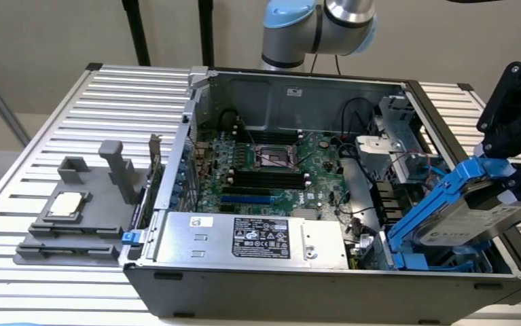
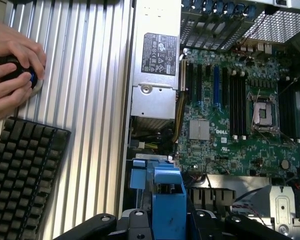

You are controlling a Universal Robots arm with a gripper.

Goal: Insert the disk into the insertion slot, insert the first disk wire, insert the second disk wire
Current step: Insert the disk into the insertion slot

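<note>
An open computer case [image 1: 333,299] lies on its side on a slatted metal table [image 1: 133,88]. In the exterior view, the black gripper [image 1: 511,193] is at the case's corner on the exterior view's right, clenched on the disk [image 1: 460,224], with fingers on either side of its blue carrier. The disk is steeply tilted. Its upper end rises above the case wall at the gripper, and its lower end points down into the slot [image 1: 441,261], a bay with blue rails in that same corner. Whether the disk touches the rails cannot be told. It is not lying flat in the slot.

Along the case's near edge, beside the slot, sits a silver power supply [image 1: 251,238]. The green motherboard [image 1: 278,176] fills the middle of the case. The arm [image 1: 319,27] stands behind the case's far edge.

Near the table's edge on the exterior view's left, a grey fixture [image 1: 79,224] holds a small square chip [image 1: 67,206].

In the wrist view, a hand [image 2: 12,75] rests on a dark knob on the table, beside a black keyboard [image 2: 22,175].
</note>
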